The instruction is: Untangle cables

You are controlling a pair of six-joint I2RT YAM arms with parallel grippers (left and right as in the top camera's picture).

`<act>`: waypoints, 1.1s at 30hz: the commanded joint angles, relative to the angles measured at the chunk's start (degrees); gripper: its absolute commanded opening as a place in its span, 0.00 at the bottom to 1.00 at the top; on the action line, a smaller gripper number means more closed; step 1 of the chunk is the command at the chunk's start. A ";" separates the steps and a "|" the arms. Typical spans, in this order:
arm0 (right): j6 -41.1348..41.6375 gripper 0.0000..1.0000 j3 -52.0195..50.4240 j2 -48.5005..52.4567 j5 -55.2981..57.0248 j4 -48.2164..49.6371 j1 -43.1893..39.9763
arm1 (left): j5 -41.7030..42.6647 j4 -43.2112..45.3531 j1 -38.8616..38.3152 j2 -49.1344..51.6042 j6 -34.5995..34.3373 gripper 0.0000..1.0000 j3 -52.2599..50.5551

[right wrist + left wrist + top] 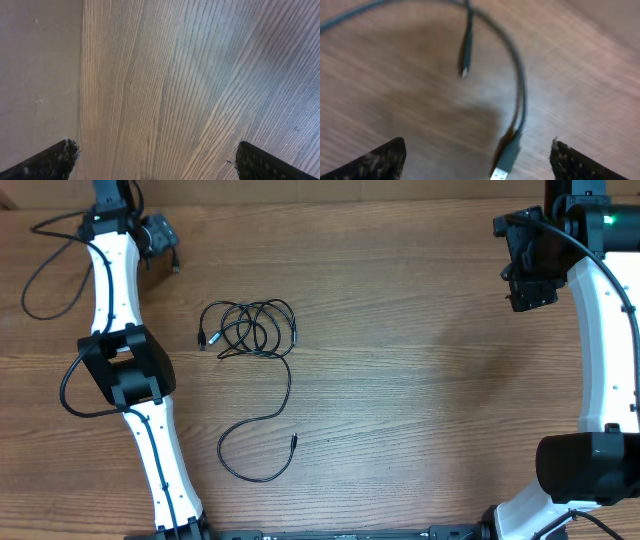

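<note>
The cables [250, 328] are thin black cords coiled in a small bundle left of the table's middle. One strand [262, 430] trails down to a loose plug end [294, 442]. My left gripper [165, 245] is at the far left, up and left of the bundle. In the blurred left wrist view its fingers [477, 145] are wide open. A thin cord with a metal-tipped plug [506, 159] lies between them, and a second plug end [465, 62] lies beyond. My right gripper [528, 290] is far right, open and empty [155, 150] over bare wood.
The wooden table [420, 380] fills the view. The left arm's thicker black wire [35, 280] loops at the far left edge. The right wrist view shows a grey floor strip [40, 65] beyond the table's edge.
</note>
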 commanded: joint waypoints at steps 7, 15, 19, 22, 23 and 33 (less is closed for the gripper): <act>-0.15 1.00 0.09 -1.70 0.79 0.11 -0.07 | -1.77 -6.58 6.05 -3.80 -8.66 0.93 1.36; -0.15 1.00 0.09 -1.70 0.79 0.11 -0.07 | -6.86 -14.82 13.46 -3.76 -9.42 0.37 0.09; -0.15 1.00 0.09 -1.70 0.79 0.11 -0.07 | -6.84 -16.79 16.04 -3.76 -8.98 0.04 -1.97; -0.15 1.00 0.09 -1.70 0.79 0.11 -0.07 | -6.91 -17.14 17.11 -3.76 -8.96 0.04 -4.07; -0.15 1.00 0.09 -1.70 0.79 0.11 -0.07 | -7.21 -17.03 17.29 -3.76 -8.96 0.05 -4.76; -0.15 1.00 0.09 -1.70 0.79 0.11 -0.07 | -10.73 -11.19 17.62 -3.76 -8.07 0.04 -12.79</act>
